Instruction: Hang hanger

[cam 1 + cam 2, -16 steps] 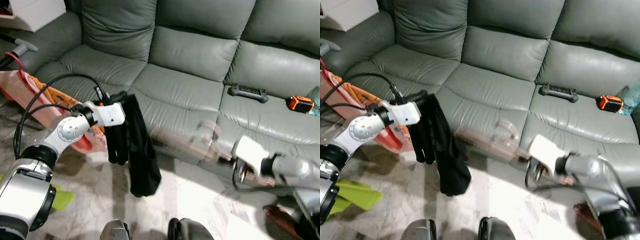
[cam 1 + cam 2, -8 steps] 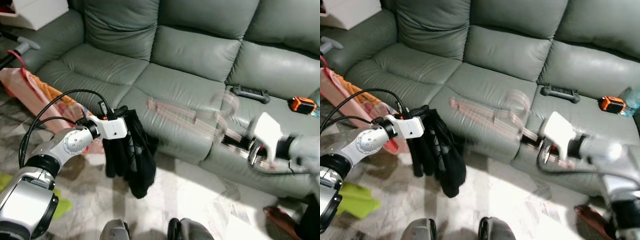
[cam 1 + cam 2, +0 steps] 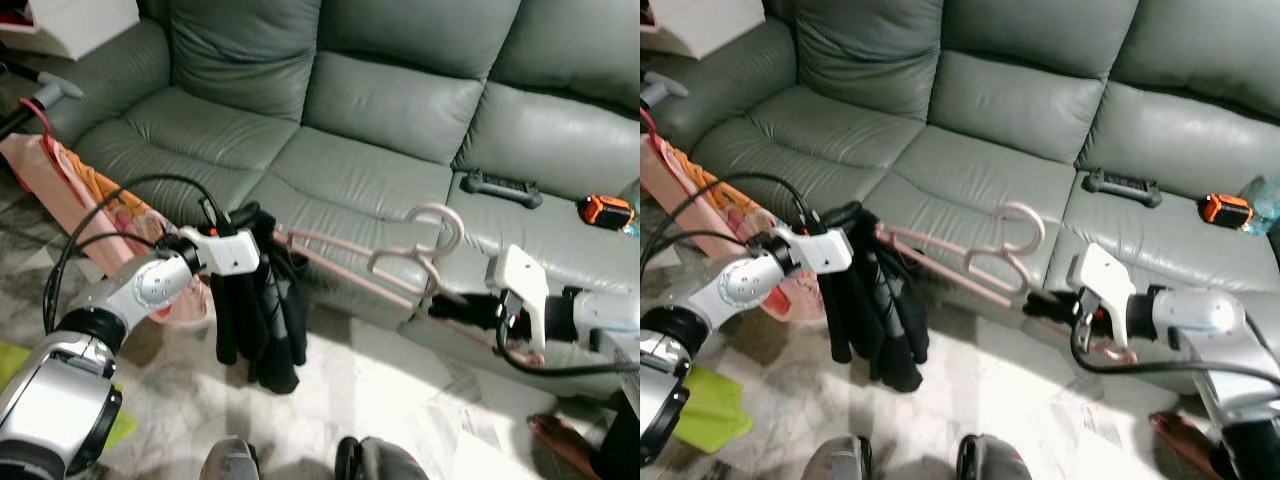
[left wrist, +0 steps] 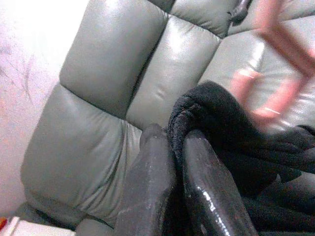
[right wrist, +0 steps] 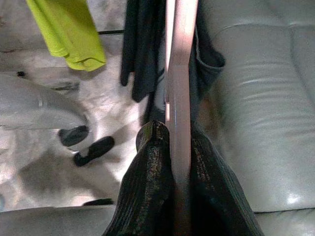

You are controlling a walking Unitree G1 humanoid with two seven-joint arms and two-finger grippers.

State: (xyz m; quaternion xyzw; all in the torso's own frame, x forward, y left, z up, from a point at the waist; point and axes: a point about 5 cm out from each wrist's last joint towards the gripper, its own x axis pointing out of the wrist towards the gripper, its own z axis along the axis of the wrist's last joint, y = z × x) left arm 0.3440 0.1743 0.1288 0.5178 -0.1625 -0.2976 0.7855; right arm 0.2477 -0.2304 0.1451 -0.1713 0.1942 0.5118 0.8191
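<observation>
Whereas blurred mid-swing earlier, pink hanger (image 3: 380, 262) now steady, tip reaching black garment (image 3: 262, 310); right claw (image 5: 173, 142) pinching hanger, left claw (image 4: 170, 147) pinching garment before sofa (image 3: 390, 110).

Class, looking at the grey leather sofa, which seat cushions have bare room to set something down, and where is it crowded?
The left seat cushion and middle seat cushion of the grey leather sofa lie bare. The right cushion is crowded: a black bar-shaped handle and an orange-and-black tape measure lie there. In front, the pink plastic hanger and black garment block passage.
</observation>
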